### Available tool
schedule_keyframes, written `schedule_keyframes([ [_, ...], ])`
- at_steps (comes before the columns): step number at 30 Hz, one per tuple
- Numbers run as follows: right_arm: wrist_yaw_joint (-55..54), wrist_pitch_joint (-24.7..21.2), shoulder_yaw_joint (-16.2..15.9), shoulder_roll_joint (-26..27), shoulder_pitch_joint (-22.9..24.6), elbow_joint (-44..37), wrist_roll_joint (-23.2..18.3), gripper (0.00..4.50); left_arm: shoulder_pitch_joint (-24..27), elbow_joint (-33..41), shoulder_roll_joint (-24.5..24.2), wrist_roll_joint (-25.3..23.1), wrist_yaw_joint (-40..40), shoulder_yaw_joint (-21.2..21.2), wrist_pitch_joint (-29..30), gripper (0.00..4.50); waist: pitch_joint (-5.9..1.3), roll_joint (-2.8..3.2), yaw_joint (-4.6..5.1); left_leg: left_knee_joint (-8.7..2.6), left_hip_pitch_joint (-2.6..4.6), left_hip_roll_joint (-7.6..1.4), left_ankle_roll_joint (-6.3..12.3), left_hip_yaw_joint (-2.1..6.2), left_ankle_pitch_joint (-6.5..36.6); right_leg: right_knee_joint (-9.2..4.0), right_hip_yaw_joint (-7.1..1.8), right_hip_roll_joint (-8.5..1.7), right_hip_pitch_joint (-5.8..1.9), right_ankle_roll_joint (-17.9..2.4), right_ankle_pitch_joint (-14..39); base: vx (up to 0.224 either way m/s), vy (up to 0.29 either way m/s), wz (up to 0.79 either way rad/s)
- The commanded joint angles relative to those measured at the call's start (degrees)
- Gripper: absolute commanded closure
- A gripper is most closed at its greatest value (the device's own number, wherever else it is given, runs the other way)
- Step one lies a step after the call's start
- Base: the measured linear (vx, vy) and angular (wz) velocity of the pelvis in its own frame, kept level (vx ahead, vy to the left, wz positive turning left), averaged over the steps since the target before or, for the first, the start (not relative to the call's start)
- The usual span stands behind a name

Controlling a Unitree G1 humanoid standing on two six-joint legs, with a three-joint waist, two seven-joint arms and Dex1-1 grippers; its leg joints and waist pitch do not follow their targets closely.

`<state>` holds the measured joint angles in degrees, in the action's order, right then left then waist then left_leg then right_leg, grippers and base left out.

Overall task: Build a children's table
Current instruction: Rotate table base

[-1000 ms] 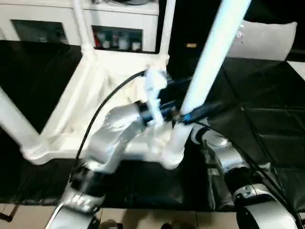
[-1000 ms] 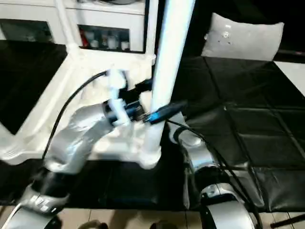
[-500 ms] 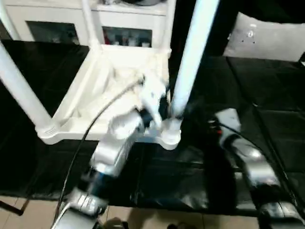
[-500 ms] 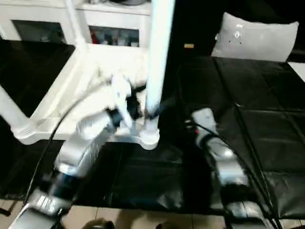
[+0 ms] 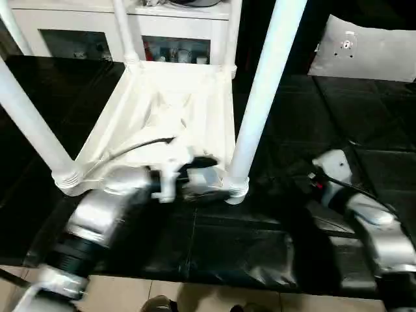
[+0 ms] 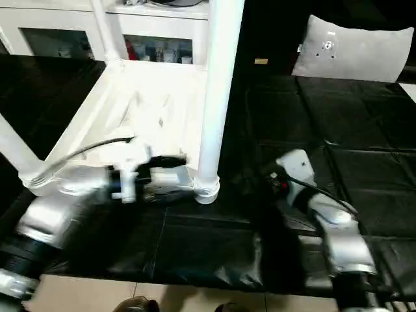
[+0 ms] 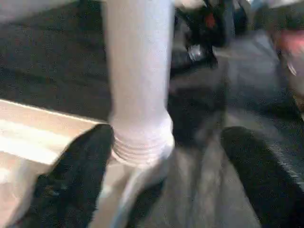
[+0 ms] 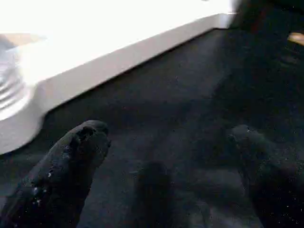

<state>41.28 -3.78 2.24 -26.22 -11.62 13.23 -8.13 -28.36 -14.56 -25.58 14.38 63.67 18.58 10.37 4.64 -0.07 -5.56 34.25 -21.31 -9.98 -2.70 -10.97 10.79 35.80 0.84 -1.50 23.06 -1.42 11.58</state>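
The white children's table [image 5: 175,110] lies upside down on the black mat, its four tubular legs pointing up. The near right leg [image 5: 263,91] stands in its round corner socket [image 5: 237,188]. My left gripper [image 5: 214,175] is low at that corner and open. In the left wrist view one finger [image 7: 80,175] is beside the leg's ribbed base [image 7: 140,142] and the other finger [image 7: 256,175] is well clear. My right gripper [image 5: 312,175] is open over the mat to the right of the table, apart from it, with the tabletop's edge [image 8: 118,47] ahead of its fingers [image 8: 76,156].
A white cabinet [image 5: 97,19] with dark glass compartments stands behind the table. A grey cushion [image 5: 364,49] lies at the back right. The black mat [image 5: 227,247] ends at a beige floor strip [image 5: 195,296] near me.
My right gripper has drawn back to the right. My left arm has dropped to the socket. The leg now stands straighter.
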Motion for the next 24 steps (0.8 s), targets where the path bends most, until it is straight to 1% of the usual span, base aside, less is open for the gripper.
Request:
schedule_keyframes([
  [1, 4.52, -2.10, -0.55, -2.21, 1.10, -3.78, -2.51, 0.00, -2.26, -5.00, -1.15, -5.23, 1.14, 2.71, -3.33, 0.59, -4.02, -0.25, -0.28, -3.80, 0.79, -3.00, 2.62, 1.63, 9.45, -4.90, -2.80, -5.77, -2.81, -8.59, 11.24, 0.000, 0.000, 0.00],
  [2, 4.52, -2.10, -0.55, -2.21, 1.10, -3.78, -2.51, 0.00, -2.26, -5.00, -1.15, -5.23, 1.14, 2.71, -3.33, 0.59, -4.21, -0.31, -0.42, -3.68, 0.79, -3.03, 2.83, 1.64, 8.81, -4.77, -2.74, -5.86, -2.92, -8.63, 10.15, 0.000, 0.000, 0.00],
  [3, 6.62, -3.11, -1.02, -3.13, 1.86, -5.24, -3.26, 0.00, -3.25, -7.40, -1.00, -7.07, 1.22, 3.61, -5.01, 0.81, -4.29, -0.38, -0.39, -3.64, 0.69, -3.00, 2.80, 1.64, 8.33, -4.65, -2.70, -5.93, -3.00, -8.98, 9.49, 0.000, 0.000, 0.00],
  [4, 7.72, -3.60, -1.40, -3.66, 2.30, -6.08, -3.64, 0.00, -3.81, -8.62, -0.77, -7.67, 1.49, 3.96, -5.93, 0.85, -4.35, -0.42, -0.58, -3.51, 0.69, -2.96, 3.00, 1.61, 8.10, -4.77, -2.67, -5.95, -3.08, -9.11, 9.23, 0.000, 0.000, 0.00],
  [5, 9.07, -4.24, -1.91, -4.38, 2.88, -7.20, -4.14, 0.00, -4.63, -10.30, -0.32, -8.20, 1.91, 4.24, -7.11, 0.89, -4.38, -0.41, -0.56, -3.49, 0.62, -3.02, 3.16, 1.60, 7.82, -4.72, -2.64, -6.01, -3.07, -9.52, 8.86, 0.000, 0.000, 0.00],
  [6, 10.46, -5.11, -2.48, -5.07, 3.44, -8.26, -4.72, 0.00, -5.70, -12.18, 0.72, -8.17, 1.51, 3.99, -7.68, 0.89, -4.47, -0.61, -0.71, -3.40, 0.72, -3.01, 3.24, 1.53, 7.83, -4.77, -2.61, -6.00, -3.10, -9.55, 8.85, 0.000, 0.000, 0.00],
  [7, 12.42, -6.19, -3.27, -5.96, 4.19, -9.83, -5.58, 0.00, -7.29, -14.87, 2.08, -8.22, 0.78, 3.66, -8.32, 1.12, -4.44, -0.57, -0.84, -3.36, 0.66, -2.93, 3.43, 1.52, 7.70, -4.71, -2.56, -5.99, -3.14, -9.88, 8.79, 0.000, 0.000, 0.00],
  [8, 12.99, -6.55, -3.44, -6.16, 4.43, -10.38, -5.85, 0.00, -7.88, -16.00, 2.39, -8.48, 0.71, 3.67, -8.63, 1.12, -4.47, -0.56, -1.14, -3.30, 0.74, -3.13, 3.40, 1.55, 7.91, -4.70, -2.57, -6.21, -3.10, -10.15, 9.12, 0.000, 0.000, 0.00],
  [9, 13.05, -6.59, -3.46, -6.17, 4.46, -10.45, -5.88, 0.00, -7.95, -16.16, 2.41, -8.53, 0.73, 3.70, -8.68, 1.24, -4.44, -0.61, -1.20, -3.32, 0.69, -3.13, 3.53, 1.56, 8.04, -4.77, -2.57, -6.23, -3.10, -10.23, 9.44, 0.000, 0.000, 0.00],
  [10, 13.44, -7.09, -3.59, -6.42, 4.63, -11.09, -6.12, 0.00, -8.83, -17.91, 2.61, -9.12, 1.00, 4.08, -9.69, 1.29, -4.46, -0.73, -1.28, -3.29, 0.61, -3.12, 3.35, 1.60, 8.13, -4.74, -2.55, -6.37, -3.11, -10.34, 10.19, 0.000, 0.000, 0.00],
  [11, 13.53, -7.39, -3.67, -6.61, 4.70, -11.49, -6.24, 0.00, -9.54, -19.25, 2.89, -9.43, 1.20, 4.31, -10.41, 1.30, -4.40, -0.78, -1.41, -3.25, 0.63, -2.96, 3.45, 1.54, 8.06, -4.98, -2.56, -6.15, -2.99, -9.79, 11.29, 0.000, 0.000, 0.00],
  [12, 13.55, -7.53, -3.68, -6.67, 4.72, -11.63, -6.31, 0.00, -9.79, -19.77, 3.03, -9.52, 1.27, 4.31, -10.72, 1.42, -4.44, -0.80, -1.41, -3.24, 0.68, -2.99, 3.28, 1.54, 8.16, -4.86, -2.58, -6.21, -3.04, -9.69, 11.37, 0.000, 0.000, 0.00],
  [13, 13.63, -7.91, -3.69, -6.83, 4.75, -11.99, -6.50, 0.00, -10.73, -21.74, 3.64, -9.85, 1.39, 4.26, -11.70, 1.42, -4.47, -0.74, -1.47, -3.23, 0.64, -2.99, 3.26, 1.59, 7.85, -4.92, -2.52, -6.23, -2.97, -9.66, 11.60, 0.000, 0.000, 0.00],
  [14, 13.66, -8.00, -3.70, -6.86, 4.75, -12.04, -6.54, 0.00, -11.00, -22.32, 3.84, -9.94, 1.39, 4.22, -11.94, 1.57, -4.43, -0.63, -1.43, -3.23, 0.71, -2.98, 3.20, 1.56, 8.04, -4.99, -2.52, -6.19, -2.90, -9.55, 11.92, 0.000, 0.000, 0.00],
  [15, 13.99, -8.74, -3.64, -7.11, 4.89, -12.57, -6.78, 0.00, -12.38, -25.92, 4.86, -10.77, 1.63, 3.79, -13.79, 1.69, -4.58, -0.69, -1.51, -3.19, 0.72, -3.08, 3.04, 1.63, 7.83, -4.78, -2.52, -6.30, -3.03, -9.76, 11.33, 0.000, 0.000, 0.00],
  [16, 14.12, -8.94, -3.66, -7.19, 4.95, -12.71, -6.83, 0.00, -12.80, -27.04, 5.11, -11.07, 1.70, 3.73, -14.33, 1.71, -4.52, -0.76, -1.54, -3.13, 0.68, -2.88, 3.22, 1.54, 7.83, -4.95, -2.49, -6.17, -3.03, -9.58, 11.36, 0.000, 0.000, 0.00],
  [17, 14.26, -9.25, -3.73, -7.36, 5.10, -13.03, -6.97, 0.00, -13.35, -28.52, 5.36, -11.50, 1.86, 3.74, -14.89, 1.77, -4.66, -0.70, -1.68, -3.12, 0.66, -3.07, 3.30, 1.66, 7.53, -4.73, -2.50, -6.37, -3.13, -9.90, 10.44, 0.000, 0.000, 0.00],
  [18, 14.26, -9.25, -3.73, -7.36, 5.10, -13.03, -6.97, 0.00, -13.35, -28.52, 5.36, -11.50, 1.86, 3.74, -14.89, 1.86, -4.61, -0.77, -1.68, -3.11, 0.58, -3.01, 3.42, 1.64, 7.36, -4.74, -2.47, -6.27, -3.11, -9.93, 10.09, 0.000, 0.000, 0.00],
  [19, 14.50, -9.68, -3.84, -7.54, 5.50, -13.60, -7.12, 0.00, -14.31, -31.05, 5.47, -12.35, 2.37, 4.14, -15.82, 1.86, -4.69, -0.55, -1.71, -3.11, 0.56, -3.13, 3.35, 1.75, 7.24, -4.51, -2.45, -6.44, -3.15, -10.28, 9.30, 0.000, 0.000, 0.00],
  [20, 14.52, -9.73, -3.85, -7.56, 5.54, -13.66, -7.14, 0.00, -14.41, -31.31, 5.47, -12.44, 2.43, 4.20, -15.92, 2.07, -4.64, -0.51, -1.70, -3.06, 0.58, -3.02, 3.54, 1.66, 7.30, -4.73, -2.44, -6.32, -3.07, -10.22, 9.33, 0.000, 0.000, 0.00],
  [21, 14.65, -10.09, -3.93, -7.66, 5.83, -14.06, -7.25, 0.00, -15.20, -33.42, 5.50, -12.94, 3.06, 4.53, -16.73, 2.13, -4.72, -0.40, -1.71, -3.04, 0.57, -3.03, 3.48, 1.74, 7.26, -4.56, -2.46, -6.38, -3.22, -10.37, 8.86, 0.000, 0.000, 0.00],
  [22, 14.72, -10.18, -3.96, -7.66, 5.89, -14.12, -7.35, 0.00, -15.51, -34.13, 5.53, -13.03, 3.27, 4.58, -16.92, 2.17, -4.71, -0.47, -1.76, -3.07, 0.71, -3.09, 3.44, 1.72, 7.57, -4.69, -2.46, -6.40, -3.15, -10.32, 9.14, 0.000, 0.000, 0.00],
  [23, 14.77, -10.31, -4.01, -7.70, 5.97, -14.25, -7.46, 0.00, -16.18, -35.66, 5.86, -13.27, 3.39, 4.37, -17.59, 2.17, -4.69, -0.59, -1.81, -3.02, 0.68, -3.01, 3.39, 1.69, 7.67, -4.71, -2.45, -6.44, -3.20, -10.53, 9.32, 0.000, 0.000, 0.00],
  [24, 14.80, -10.37, -4.03, -7.71, 6.00, -14.31, -7.51, 0.00, -16.36, -36.01, 5.94, -13.32, 3.41, 4.32, -17.72, 2.33, -4.67, -0.61, -1.86, -3.00, 0.64, -2.95, 3.41, 1.67, 7.62, -4.76, -2.44, -6.42, -3.24, -10.56, 9.42, 0.000, 0.000, 0.00],
])
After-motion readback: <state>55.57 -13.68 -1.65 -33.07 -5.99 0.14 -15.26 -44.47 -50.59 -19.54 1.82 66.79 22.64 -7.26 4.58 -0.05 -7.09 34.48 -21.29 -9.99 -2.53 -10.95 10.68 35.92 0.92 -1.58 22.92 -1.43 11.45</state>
